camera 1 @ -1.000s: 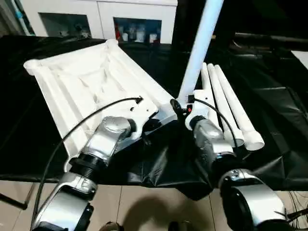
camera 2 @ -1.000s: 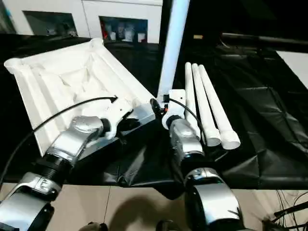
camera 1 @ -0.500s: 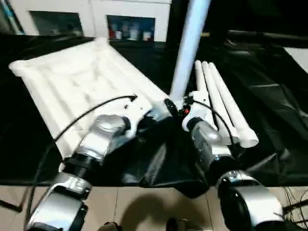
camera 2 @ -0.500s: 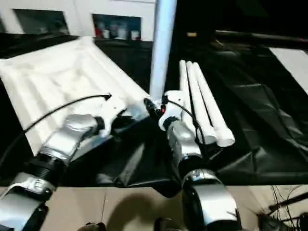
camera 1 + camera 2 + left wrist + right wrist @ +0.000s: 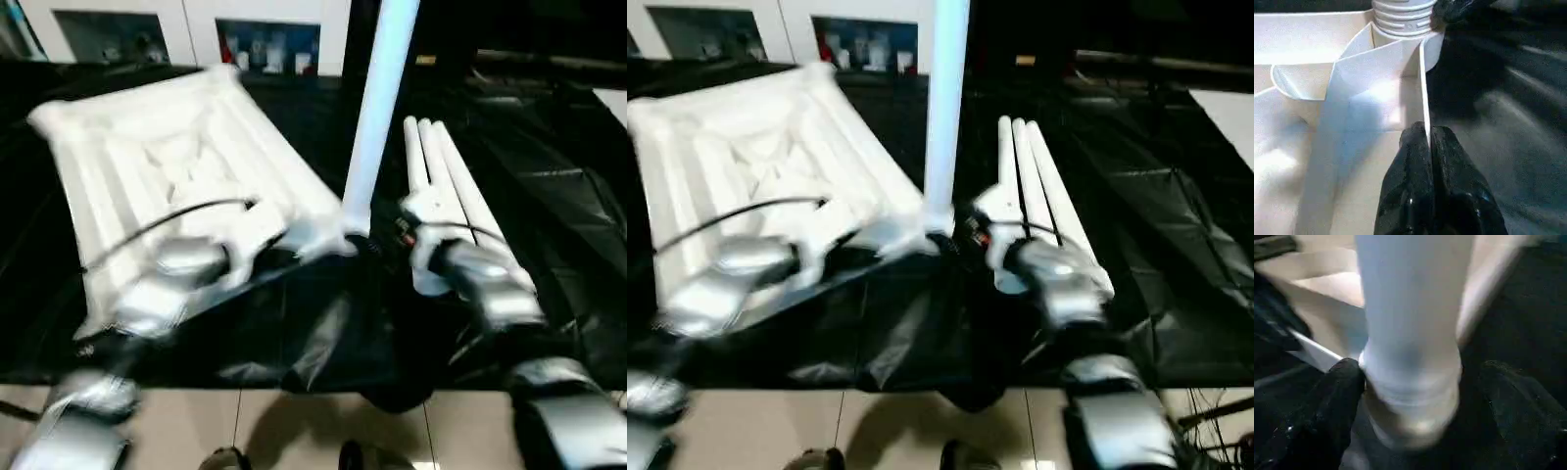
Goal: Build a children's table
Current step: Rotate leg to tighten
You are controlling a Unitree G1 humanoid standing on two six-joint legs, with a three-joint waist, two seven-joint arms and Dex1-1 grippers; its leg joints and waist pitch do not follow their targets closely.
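1. Left eye view takes in the biggest thing first: the counter (image 5: 568,196), draped in black plastic sheeting, carries everything.
2. Next in size, the tabletop (image 5: 167,166) lies upside down on the counter's left half, ribbed underside up, with round sockets at its corners.
3. One standing leg (image 5: 377,108) rises upright from the tabletop's near right corner socket; in the right wrist view its flared, ridged end sits in that socket.
4. Three spare legs (image 5: 441,186) lie side by side on the sheeting, just right of the standing leg, flared ends toward the robot.
5. The left hand (image 5: 1427,142) is closed, its two black fingers pinching the tabletop's thin side wall just below the socket.
6. The right hand (image 5: 1410,396) is spread wide around the standing leg's base; one finger (image 5: 1339,387) lies against the flare, the other (image 5: 1513,396) stands apart from it, so nothing is gripped.
7. Risk, as I judge it: with the right hand slack, a leg not fully seated could tip and lever out of its socket.
8. Smaller risk: the left hand's pinch on so thin a wall could slip, letting the tabletop slide on the slick sheeting and knock the spare legs.
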